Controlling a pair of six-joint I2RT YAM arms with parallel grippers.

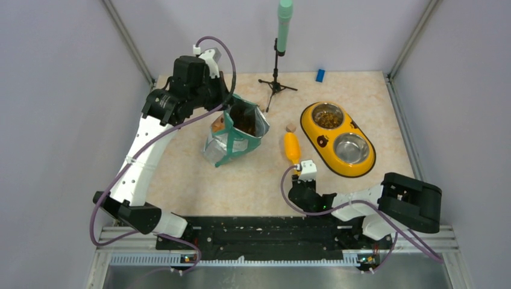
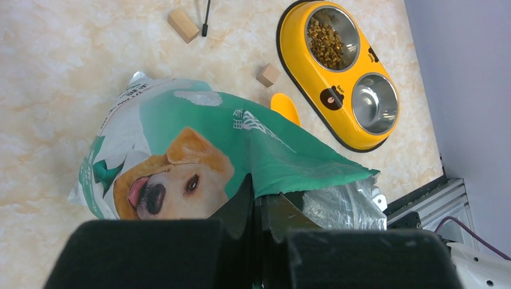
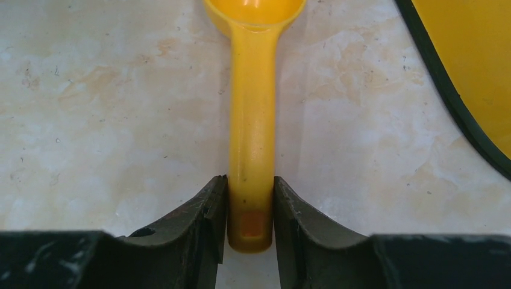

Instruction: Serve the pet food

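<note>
The right gripper [image 3: 249, 183] is set low over the table [image 3: 90, 120], its jaws closed against both sides of the scoop [image 3: 252, 90] at the very end of the handle. The hold is taken far from the scoop's head. Once lifted, the scoop could be swung or tipped downward about the fingertips, and a loaded head would make that worse. Because the handle lies flat on the table, the fingertips could also be dragged across the surface, and the grip could be lost.

A cube [image 1: 291, 127] lies just beside the scoop's head and could be knocked aside.

To the right, the feeder [image 1: 337, 138] is seen with kibble [image 1: 327, 117] in its far cup, while its near cup is bare. Kibble carried on a tilting scoop could be spilled short of either cup.

To the left, the pouch [image 1: 235, 135] is held open by the left gripper [image 2: 260, 205], which is clamped shut on the torn rim. More kibble [image 1: 244, 120] is visible inside the mouth. The pouch is gripped by that rim alone. If the scoop is pushed in hard, the rim could be pulled free or the pouch folded over.
</note>
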